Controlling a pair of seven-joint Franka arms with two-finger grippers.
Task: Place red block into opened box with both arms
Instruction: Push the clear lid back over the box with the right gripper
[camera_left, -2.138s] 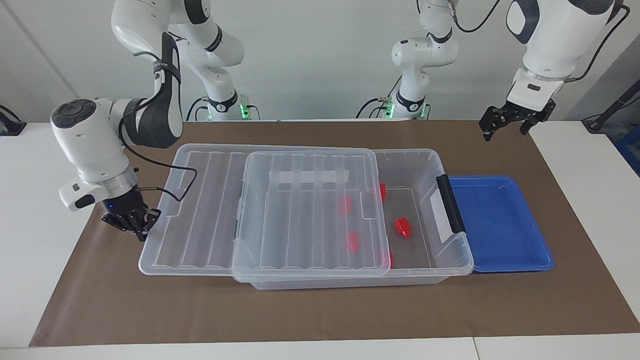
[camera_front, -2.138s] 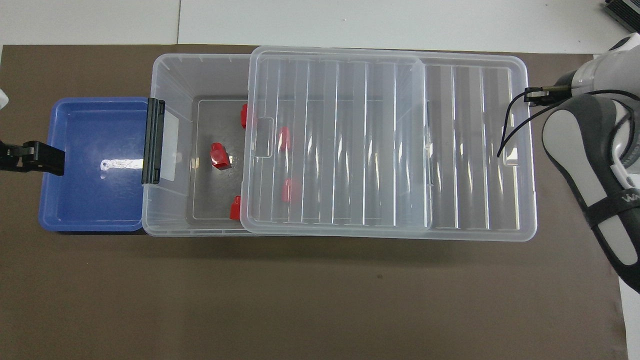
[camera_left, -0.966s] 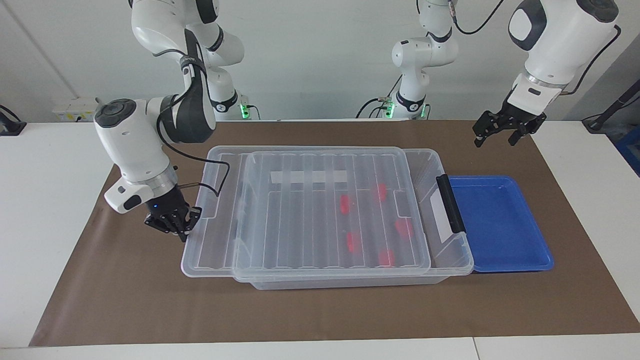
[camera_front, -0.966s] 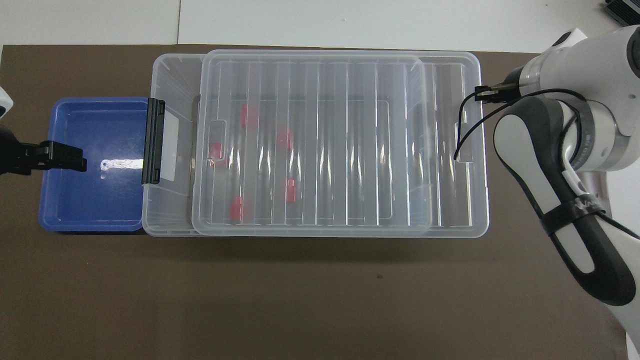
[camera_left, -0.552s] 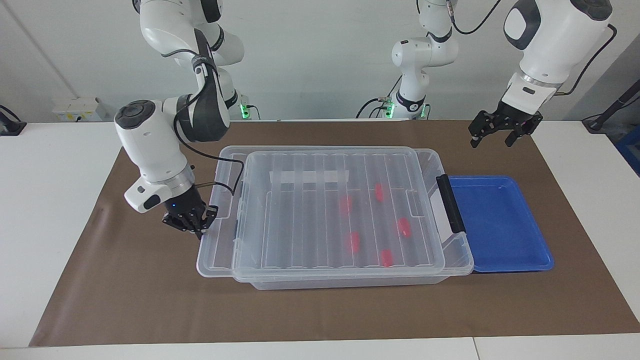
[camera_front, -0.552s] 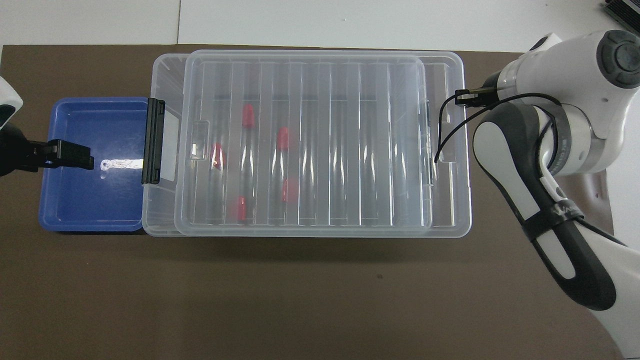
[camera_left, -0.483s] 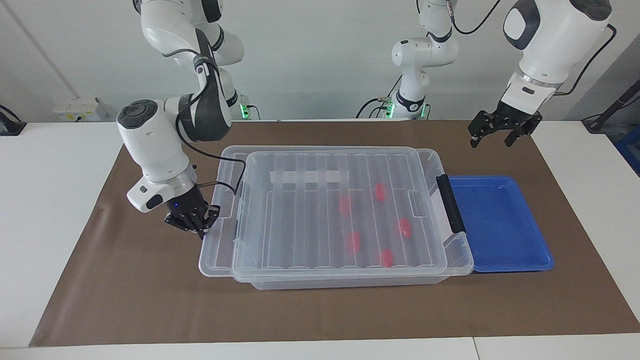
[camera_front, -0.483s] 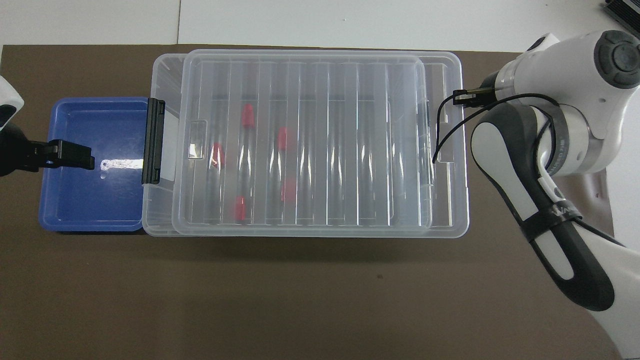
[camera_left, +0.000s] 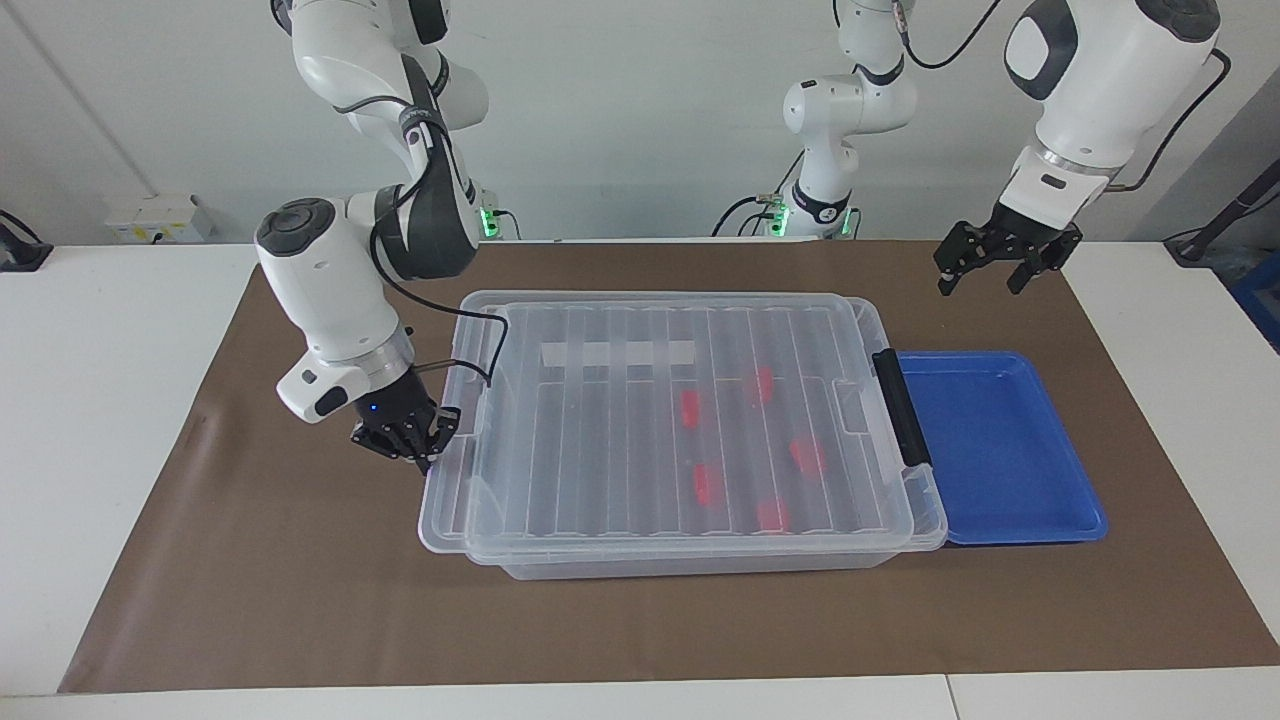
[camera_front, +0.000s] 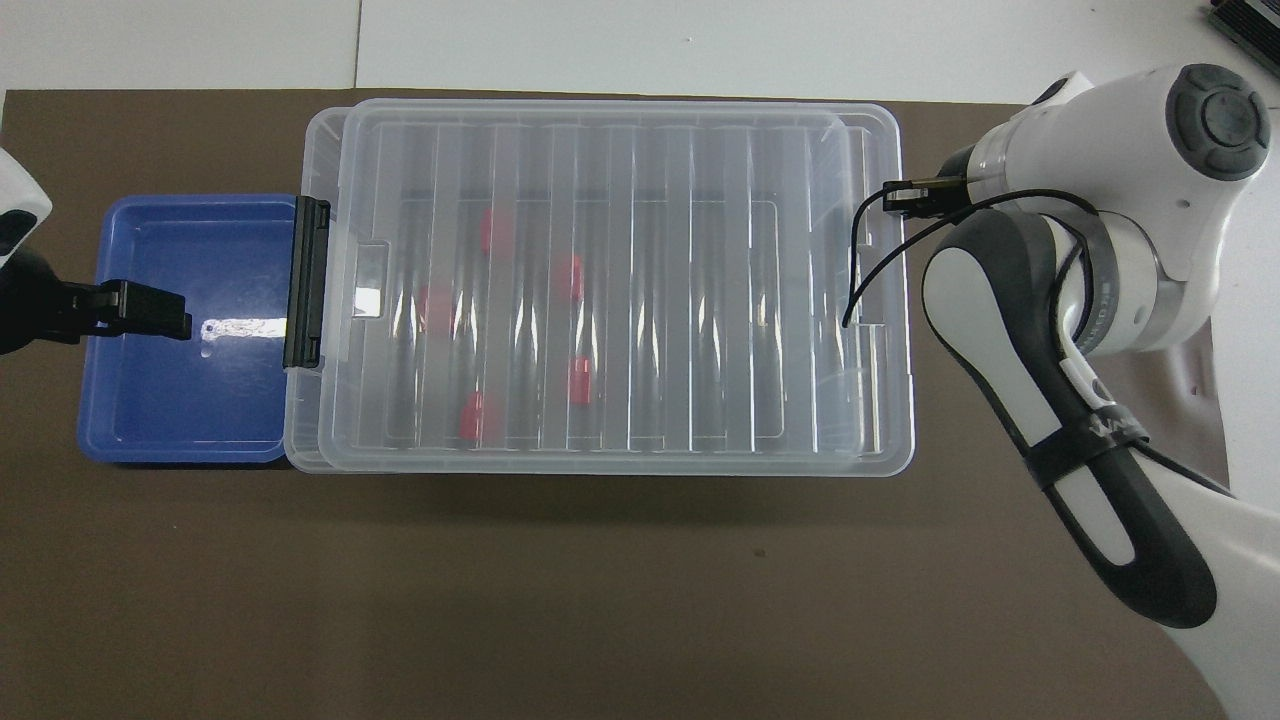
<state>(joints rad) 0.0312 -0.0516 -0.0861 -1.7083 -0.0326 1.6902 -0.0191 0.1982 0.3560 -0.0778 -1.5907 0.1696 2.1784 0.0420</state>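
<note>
Five red blocks (camera_left: 708, 484) lie inside the clear bin (camera_left: 700, 565); my right end effector (camera_left: 408, 440), fingertips together, presses the lid (camera_left: 640, 420) edge, lid almost fully over. Left end effector (camera_left: 985, 262) spread, empty, above the desk near the blue tray (camera_left: 1060, 520). Only seating remains, I judge

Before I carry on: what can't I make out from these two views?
- right pincer: facing view, gripping or only pressing the lid edge unclear.
- red blocks: both views, smeared by ribbed lid; poses unreadable.
- left pincer: overhead view, partly cut off by the picture's edge.
</note>
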